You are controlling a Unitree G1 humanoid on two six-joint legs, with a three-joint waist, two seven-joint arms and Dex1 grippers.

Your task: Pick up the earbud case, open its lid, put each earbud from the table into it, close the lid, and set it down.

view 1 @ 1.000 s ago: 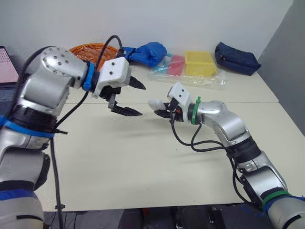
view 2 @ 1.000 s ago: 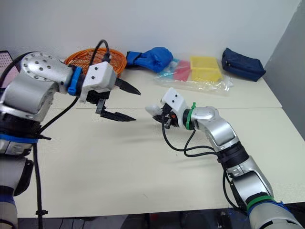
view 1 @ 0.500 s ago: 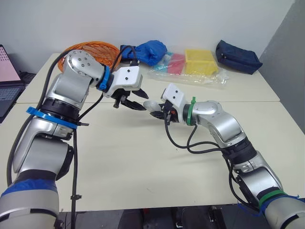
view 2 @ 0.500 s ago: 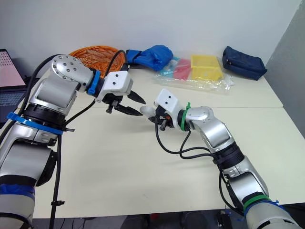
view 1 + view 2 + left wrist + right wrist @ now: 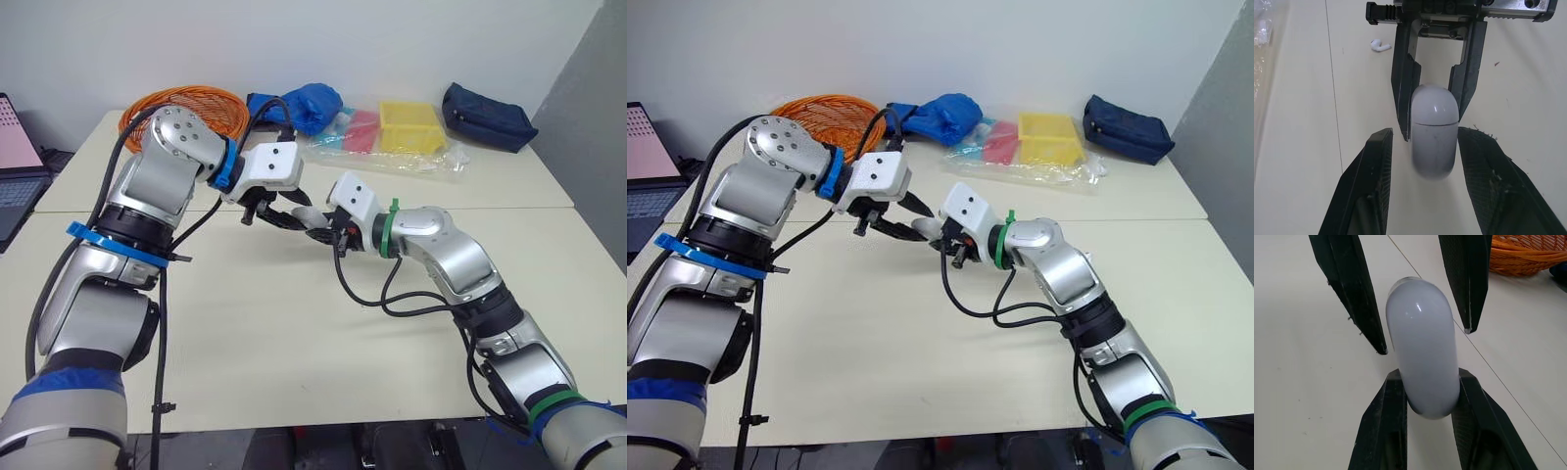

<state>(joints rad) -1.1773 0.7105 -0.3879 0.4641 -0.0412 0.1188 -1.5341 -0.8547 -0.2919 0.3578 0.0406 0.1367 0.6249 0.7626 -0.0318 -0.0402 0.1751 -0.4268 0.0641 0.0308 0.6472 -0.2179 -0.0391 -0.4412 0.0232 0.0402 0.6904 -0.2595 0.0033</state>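
The white earbud case [image 5: 1434, 129], lid closed, is held above the table with my right gripper [image 5: 1429, 377] shut on one end of it. In the head views the case [image 5: 306, 217] sits between the two arms, just above the table's middle. My left gripper [image 5: 1427, 134] is open, with one black finger on each side of the case's free end and gaps showing on both sides. One white earbud [image 5: 1380, 46] lies on the table beyond the right gripper [image 5: 1437, 98].
At the back of the table [image 5: 294, 333] are an orange wire basket [image 5: 186, 103], a blue cloth [image 5: 304, 106], a yellow box [image 5: 409, 127] on clear plastic and a navy pouch [image 5: 485, 116]. A laptop [image 5: 15, 147] stands at the far left.
My left gripper has come down and to the right, from well apart to straddling the case. The right gripper has shifted slightly left, still holding the case.
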